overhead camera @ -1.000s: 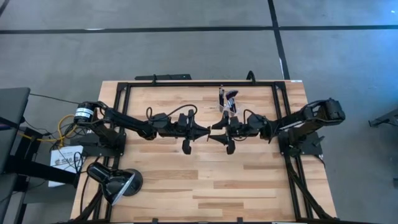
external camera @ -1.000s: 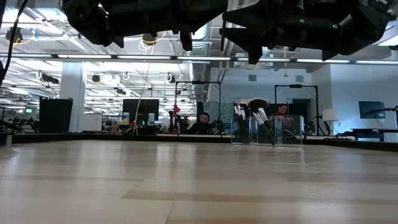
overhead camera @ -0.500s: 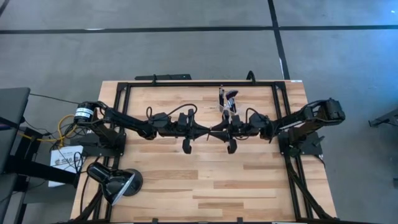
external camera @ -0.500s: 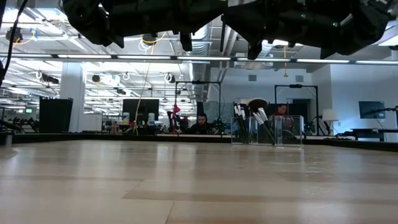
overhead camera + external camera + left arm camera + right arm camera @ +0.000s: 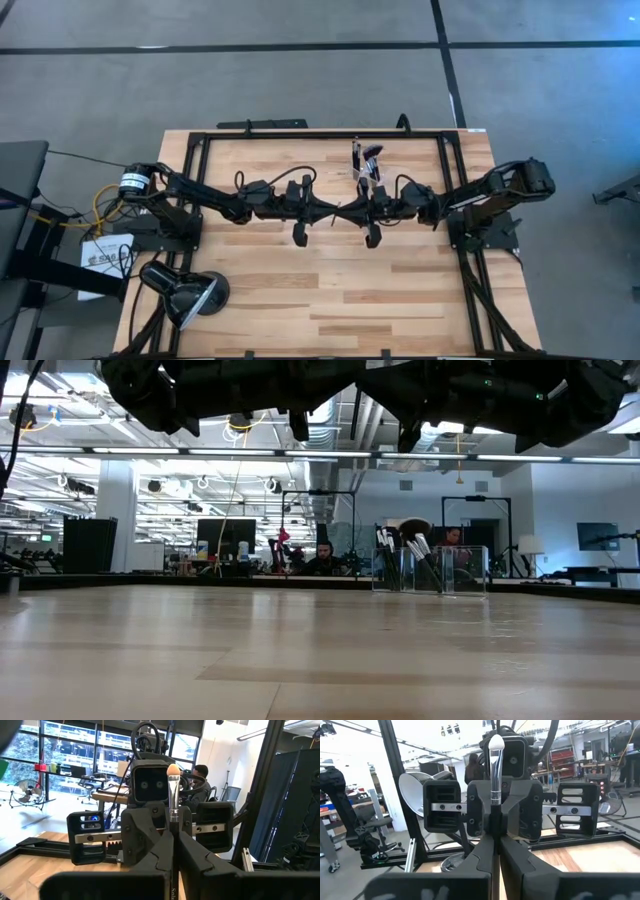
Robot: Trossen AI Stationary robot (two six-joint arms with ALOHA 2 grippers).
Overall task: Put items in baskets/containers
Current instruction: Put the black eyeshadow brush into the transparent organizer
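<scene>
Both grippers meet nose to nose above the middle of the wooden table (image 5: 330, 290), raised well clear of its surface. Left gripper (image 5: 335, 211) and right gripper (image 5: 345, 211) each have their fingers pressed together on one slim makeup brush (image 5: 173, 795), which stands upright between them with its pale bristle tip uppermost. From the left wrist the brush rises in front of the opposite gripper's face; from the right wrist the same brush (image 5: 495, 767) shows a silver collar below its tip.

Toward the far edge of the table, just beyond the right gripper, stands a clear holder (image 5: 430, 572) with see-through walls. Several dark brushes (image 5: 418, 550) lean inside it, tips up, one with a fluffy head (image 5: 413, 526).

A black frame (image 5: 190, 150) runs around the table's edges. Between the raised arms and the near edge the planks lie open. A black dome-shaped lamp (image 5: 190, 292) sits at the near left corner.

Beyond the table, at table height, a large bright workroom shows, with desks, screens, ceiling lights and seated people (image 5: 324, 556) in the distance.
</scene>
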